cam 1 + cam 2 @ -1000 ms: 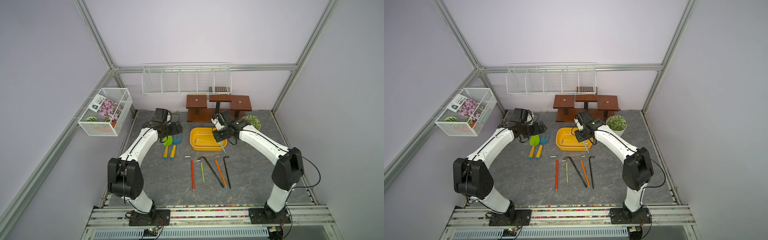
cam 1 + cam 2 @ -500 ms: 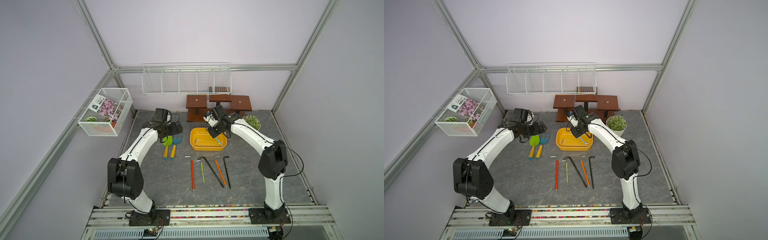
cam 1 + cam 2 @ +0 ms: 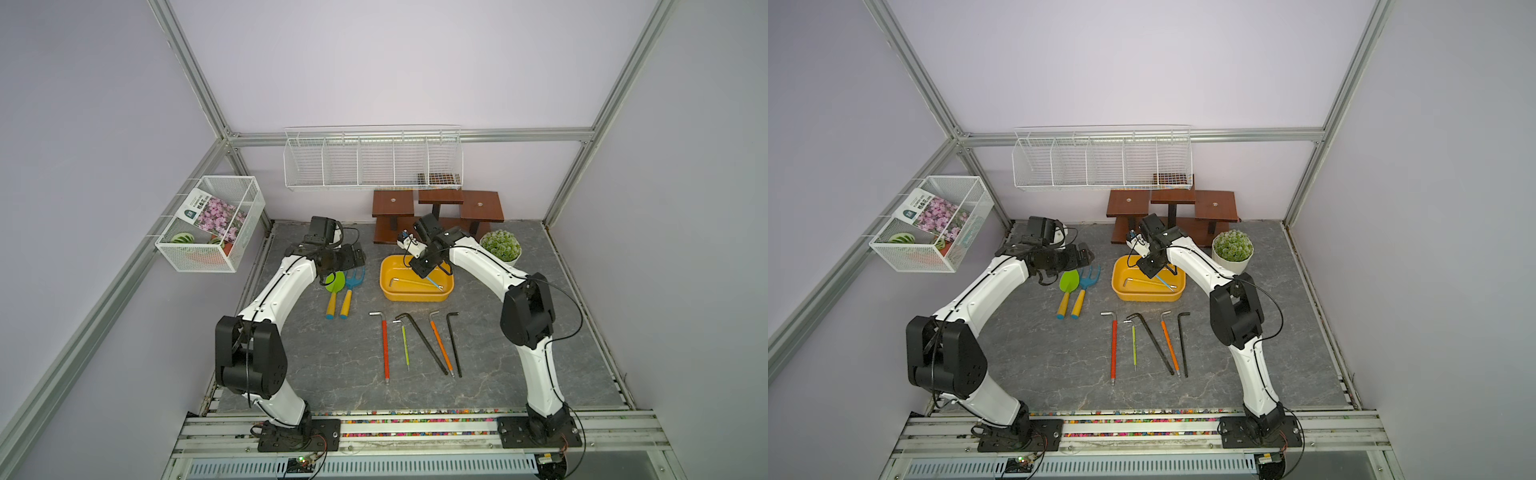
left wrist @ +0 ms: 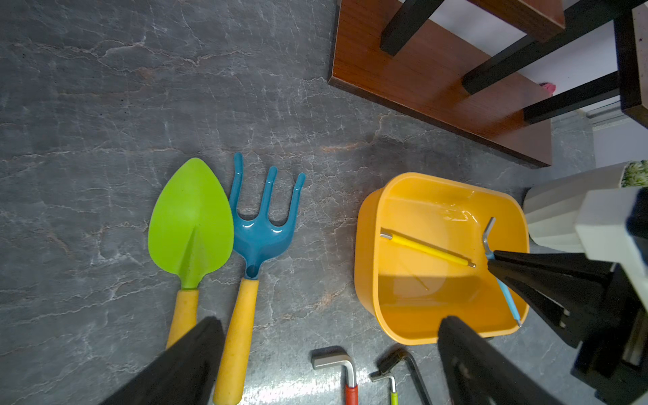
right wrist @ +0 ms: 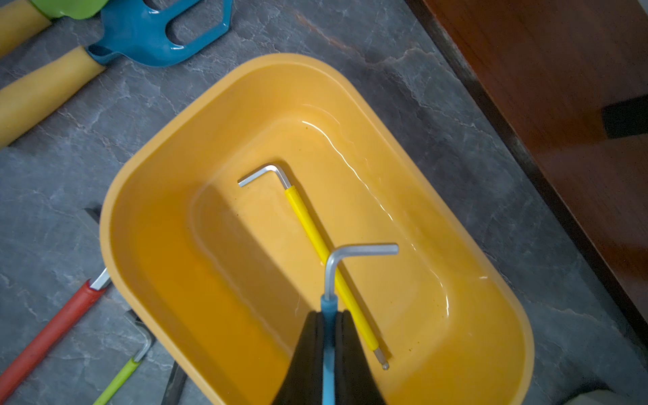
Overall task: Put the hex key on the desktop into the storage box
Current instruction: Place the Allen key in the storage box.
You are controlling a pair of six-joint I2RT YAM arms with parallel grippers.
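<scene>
Hanging over the storage box [image 5: 140, 245], right fingers [image 5: 310, 336] pinch the blue hex key [image 5: 329, 302], long end inside the rim; a yellow hex key [image 5: 315, 238] lies within. Left fingers [image 4: 182, 368] gape empty near the green trowel [image 4: 191, 224].

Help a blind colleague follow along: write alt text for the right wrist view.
The right claw is shut on a blue hex key held over a yellow box, where a yellow hex key lies. Around the box, on the grey desktop, lie a red hex key, a green hex key and a blue garden fork.
</scene>
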